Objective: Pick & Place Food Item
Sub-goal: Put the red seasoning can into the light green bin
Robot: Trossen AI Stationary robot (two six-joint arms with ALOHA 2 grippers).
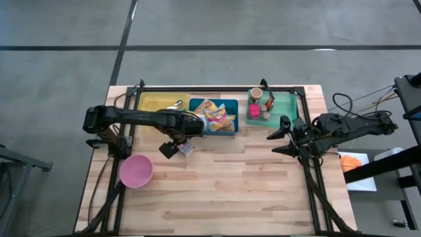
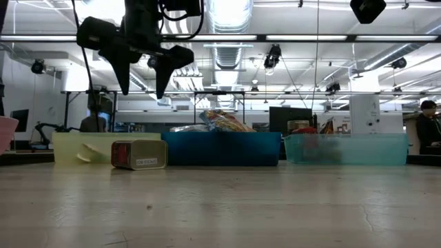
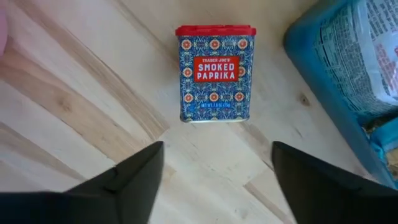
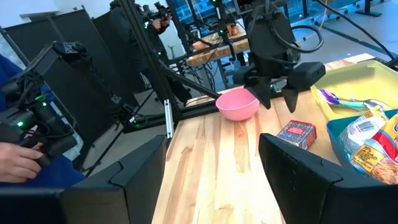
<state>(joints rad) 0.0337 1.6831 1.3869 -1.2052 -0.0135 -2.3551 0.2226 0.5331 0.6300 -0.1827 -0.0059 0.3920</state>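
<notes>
A blue smoked-paprika tin (image 3: 215,73) with a red lid lies flat on the wooden table, label up, just in front of the blue tray (image 1: 231,125). My left gripper (image 2: 141,79) hangs open above the tin (image 2: 139,154), fingers pointing down and clear of it. The tin shows beyond the fingers in the left wrist view. A pink bowl (image 1: 136,171) stands near the table's left edge. My right gripper (image 1: 281,139) waits open at the table's right side, held level above the table and holding nothing.
Along the far edge stand a yellow tray (image 1: 158,102) with a spoon, the blue tray holding snack bags (image 1: 217,117), and a green tray (image 1: 283,102) with small jars. Bare wood fills the near half of the table (image 1: 250,191). A person's hand (image 4: 18,158) shows beyond the table.
</notes>
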